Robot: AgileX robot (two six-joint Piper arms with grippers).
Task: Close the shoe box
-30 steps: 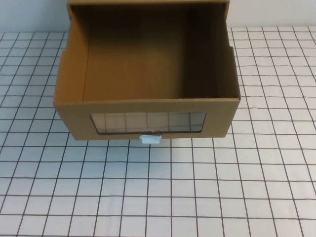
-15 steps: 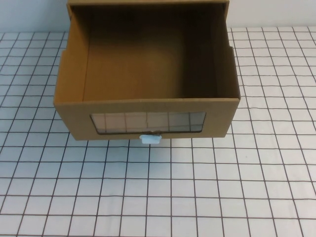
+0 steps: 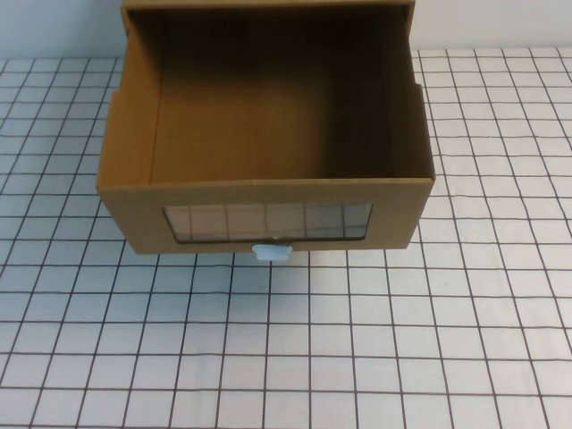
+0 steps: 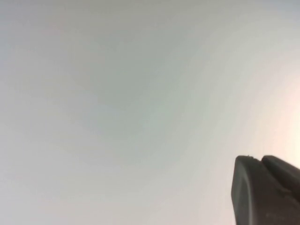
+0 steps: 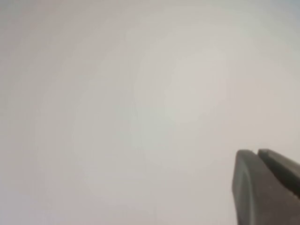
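Nearest the robot in the high view is bare table, a white surface w/ a black grid of squares (image 3: 357, 357). Further back, centre-left, sits the brown cardboard drawer-style shoe box (image 3: 268, 192), drawer pulled out toward the robot & open on top, inside bare brown card. Its front panel has a wide clear window (image 3: 266, 221) w/ grid lines showing through, & a small white pull tab (image 3: 272, 252) just below the window, sticking out at the bottom edge. No brand, label or writing readable anywhere on the box. Behind the drawer, the outer sleeve's top edge (image 3: 268, 5) meets the pale back wall. Neither arm shows in the high view. Left gripper (image 4: 267, 192): only dark fingertips in its wrist view against a blank pale backdrop, tips pressed together, holding nothing. Right gripper (image 5: 267, 187): same in its wrist view, dark fingertips closed together, nothing between them.
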